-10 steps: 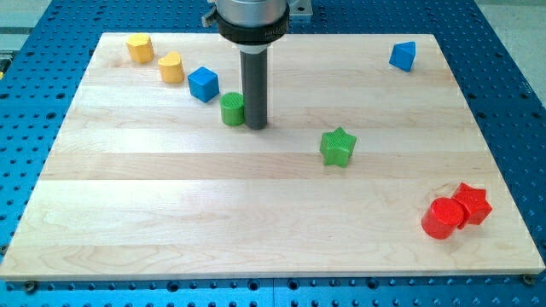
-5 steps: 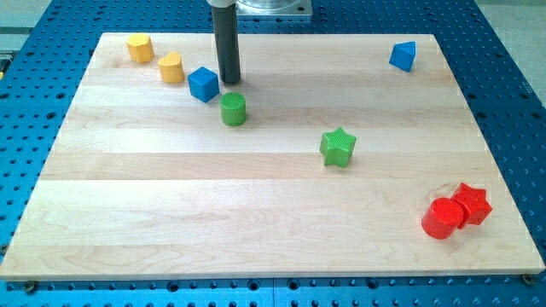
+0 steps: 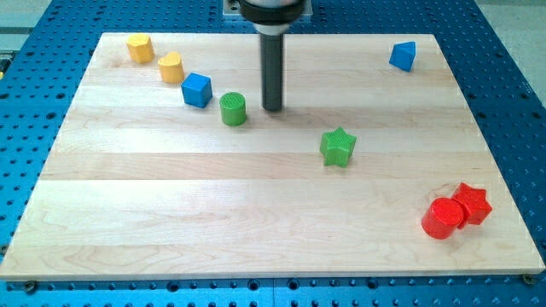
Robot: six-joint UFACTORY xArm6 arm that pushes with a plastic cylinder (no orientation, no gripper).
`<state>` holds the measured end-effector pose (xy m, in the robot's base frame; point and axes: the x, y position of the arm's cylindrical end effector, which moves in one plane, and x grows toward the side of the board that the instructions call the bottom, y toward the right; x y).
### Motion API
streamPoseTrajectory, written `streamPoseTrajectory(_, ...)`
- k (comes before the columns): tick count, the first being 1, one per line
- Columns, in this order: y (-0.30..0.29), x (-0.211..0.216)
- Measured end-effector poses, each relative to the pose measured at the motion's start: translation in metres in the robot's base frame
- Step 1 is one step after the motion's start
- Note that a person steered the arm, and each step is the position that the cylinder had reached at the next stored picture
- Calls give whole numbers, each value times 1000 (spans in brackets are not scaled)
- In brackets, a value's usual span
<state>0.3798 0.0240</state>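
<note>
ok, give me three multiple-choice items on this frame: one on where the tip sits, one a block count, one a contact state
1. Where is my tip?
A. Just to the view's right of the green cylinder
B. Beside the red star
C. Against the yellow blocks

2. How many blue blocks are on the wooden board?
A. One
B. Two
C. Three

3. How do the red cylinder and red star stand?
A. Far apart
B. Stacked
C. Pressed together

Answers:
1. A, the rod ends close beside the green cylinder, with a small gap.
2. B, a blue cube at upper left and a blue block at upper right.
3. C, no gap shows between them.
</note>
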Motion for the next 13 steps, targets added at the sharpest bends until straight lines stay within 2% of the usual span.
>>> streamPoseTrajectory(1, 86, 8)
streamPoseTrajectory(2, 127, 62)
streamPoseTrajectory(3, 109, 89)
streamPoseTrajectory(4, 40, 89)
streamPoseTrajectory(5, 5, 84)
streamPoseTrajectory(7, -5, 129)
streamPoseTrajectory(10, -11, 77)
streamPoseTrajectory(11, -4, 119)
streamPoseTrajectory(12, -30, 130)
streamPoseTrajectory(13, -34, 118)
